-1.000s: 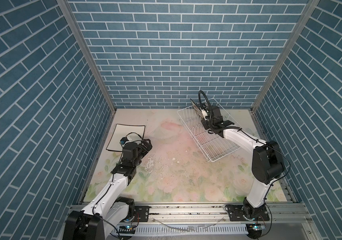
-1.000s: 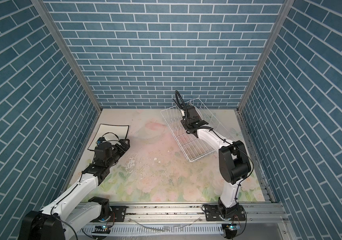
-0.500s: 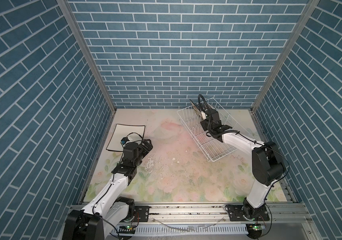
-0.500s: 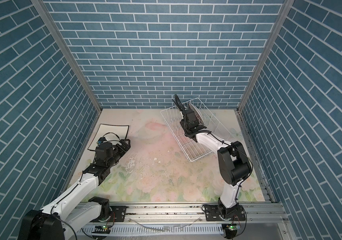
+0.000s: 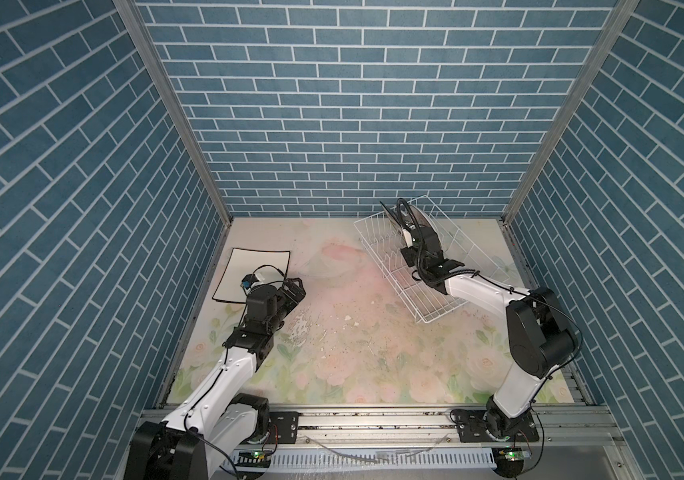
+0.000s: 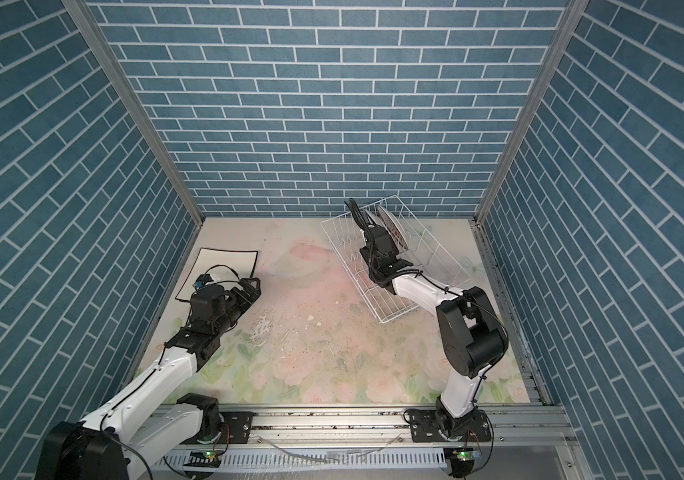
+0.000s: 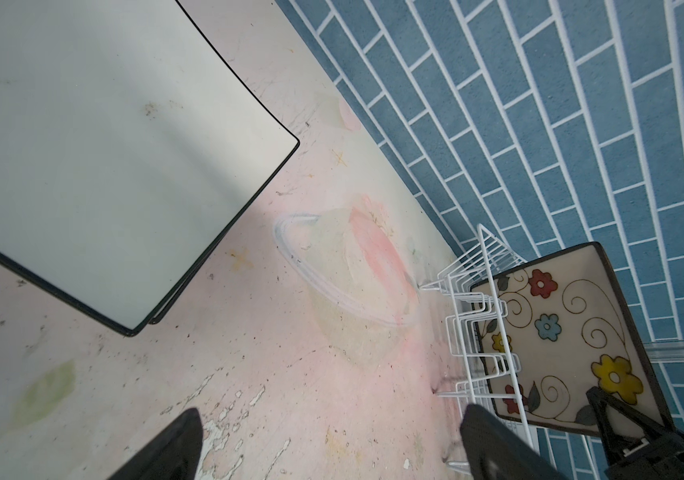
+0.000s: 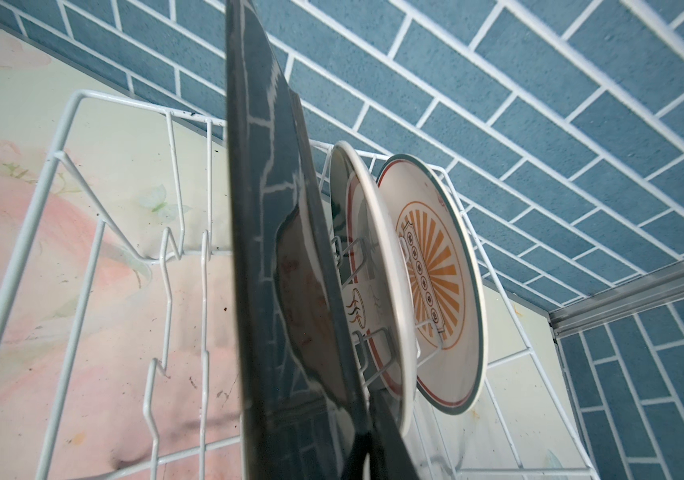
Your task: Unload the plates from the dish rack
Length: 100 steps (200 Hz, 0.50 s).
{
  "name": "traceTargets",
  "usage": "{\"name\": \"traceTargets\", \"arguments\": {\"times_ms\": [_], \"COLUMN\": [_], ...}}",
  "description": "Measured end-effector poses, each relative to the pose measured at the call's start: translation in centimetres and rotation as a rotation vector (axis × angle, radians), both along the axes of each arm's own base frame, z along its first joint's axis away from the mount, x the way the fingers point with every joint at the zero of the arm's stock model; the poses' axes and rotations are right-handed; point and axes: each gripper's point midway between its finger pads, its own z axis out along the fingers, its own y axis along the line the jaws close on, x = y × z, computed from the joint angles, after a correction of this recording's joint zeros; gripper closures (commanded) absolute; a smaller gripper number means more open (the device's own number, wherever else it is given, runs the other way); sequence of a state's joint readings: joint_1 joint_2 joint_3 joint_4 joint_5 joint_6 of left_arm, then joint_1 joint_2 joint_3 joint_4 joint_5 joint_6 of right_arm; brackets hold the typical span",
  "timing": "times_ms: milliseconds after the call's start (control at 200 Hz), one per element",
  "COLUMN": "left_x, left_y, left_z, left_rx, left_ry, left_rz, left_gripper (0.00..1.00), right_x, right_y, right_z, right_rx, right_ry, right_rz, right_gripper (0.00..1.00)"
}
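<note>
Dish rack: white wire, on the far right of the counter, set at an angle.

Contents, all at its far end and standing on edge:
- a square flowered plate with a black rim, leaning, its upper corner above the rack rim
- two round sunburst plates just behind it, slotted between the prongs

The near rows of prongs hold nothing.

Right pincer: closed narrow on the edge of the flowered plate. I cannot tell whether the plate's lower edge rests on the rack floor.

Left pincer: jaws wide, holding nothing, well above the counter beside the white square plates. These lie flat at the far left. The left wrist view shows a second black edge under the top one.
</note>
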State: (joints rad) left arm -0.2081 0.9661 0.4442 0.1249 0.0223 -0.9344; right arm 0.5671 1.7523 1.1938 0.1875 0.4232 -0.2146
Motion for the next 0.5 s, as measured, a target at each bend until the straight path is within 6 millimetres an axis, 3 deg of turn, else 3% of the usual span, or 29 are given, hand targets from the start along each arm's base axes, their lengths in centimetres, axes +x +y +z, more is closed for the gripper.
{"name": "traceTargets", "arguments": {"times_ms": [500], "left_x": [-0.1], "left_y": [0.1], "left_z": [0.7], "left_rx": [-0.015], "left_ry": [-0.021], "left_rz": [0.01], "left_gripper": [0.01], "right_x": [-1.2], "right_y": [-0.3], "right_z": [1.5], "right_rx": [0.001], "right_ry": [-0.024], "right_rz": [0.018], "right_gripper": [1.0]}}
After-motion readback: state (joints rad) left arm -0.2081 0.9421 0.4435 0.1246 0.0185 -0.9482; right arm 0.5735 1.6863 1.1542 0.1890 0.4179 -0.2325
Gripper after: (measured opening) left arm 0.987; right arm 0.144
